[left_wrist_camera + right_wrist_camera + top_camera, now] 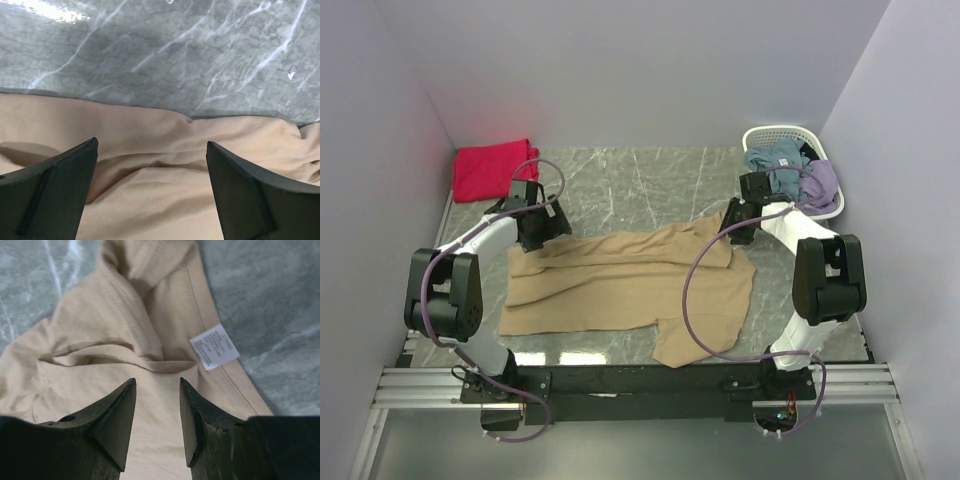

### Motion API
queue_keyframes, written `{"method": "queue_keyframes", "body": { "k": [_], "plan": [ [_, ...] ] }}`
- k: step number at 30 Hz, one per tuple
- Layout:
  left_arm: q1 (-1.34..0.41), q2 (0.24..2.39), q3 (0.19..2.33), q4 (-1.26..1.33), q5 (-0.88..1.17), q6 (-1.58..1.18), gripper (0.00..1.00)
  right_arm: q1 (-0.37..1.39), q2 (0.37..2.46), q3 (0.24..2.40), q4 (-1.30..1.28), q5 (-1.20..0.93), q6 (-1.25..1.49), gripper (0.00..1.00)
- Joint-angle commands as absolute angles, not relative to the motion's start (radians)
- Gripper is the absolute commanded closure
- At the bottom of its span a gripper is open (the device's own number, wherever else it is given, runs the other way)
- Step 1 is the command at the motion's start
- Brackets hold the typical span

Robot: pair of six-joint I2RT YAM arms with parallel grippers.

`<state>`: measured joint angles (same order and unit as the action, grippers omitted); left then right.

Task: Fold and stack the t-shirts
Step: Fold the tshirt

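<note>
white basket [770, 131] far right; grey marble table [640, 190]

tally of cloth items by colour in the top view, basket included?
Tan: 1, the tan t-shirt, laid out in the middle
Red-pink: 1, the red-pink t-shirt, far left corner
Blue-grey: 1, a blue-grey garment in the white basket
Purple: 1, a purple garment, same basket
Black: 1, a black garment, same basket
Total: 5 visible; the basket may hide more.

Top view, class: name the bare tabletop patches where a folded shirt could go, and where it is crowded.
Bare marble lies beyond the tan t-shirt, between the red t-shirt and the basket. Crowded: the middle under the tan t-shirt, and the basket corner.
</note>
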<state>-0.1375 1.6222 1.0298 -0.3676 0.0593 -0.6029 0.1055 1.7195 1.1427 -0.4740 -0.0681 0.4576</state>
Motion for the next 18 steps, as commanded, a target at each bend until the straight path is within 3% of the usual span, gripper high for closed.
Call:
{"method": "queue_keyframes", "body": {
  "k": [1, 12, 18],
  "plan": [
    [-0.153, 1.612, 1.049, -0.337, 0.094, -0.583, 0.05, 0.072, 1.680, 1.097, -0.462, -0.051, 0.483, 0.53],
    [-0.169, 1.629, 1.066, -0.353, 0.081, -0.569, 0.05, 0.006, 1.652, 0.994, -0.356, -0.196, 0.508, 0.55],
    [-0.169, 1.640, 1.066, -0.360, 0.077, -0.568, 0.05, 0.005, 1.654, 0.966, -0.307, -0.244, 0.503, 0.65]
  ]
}}
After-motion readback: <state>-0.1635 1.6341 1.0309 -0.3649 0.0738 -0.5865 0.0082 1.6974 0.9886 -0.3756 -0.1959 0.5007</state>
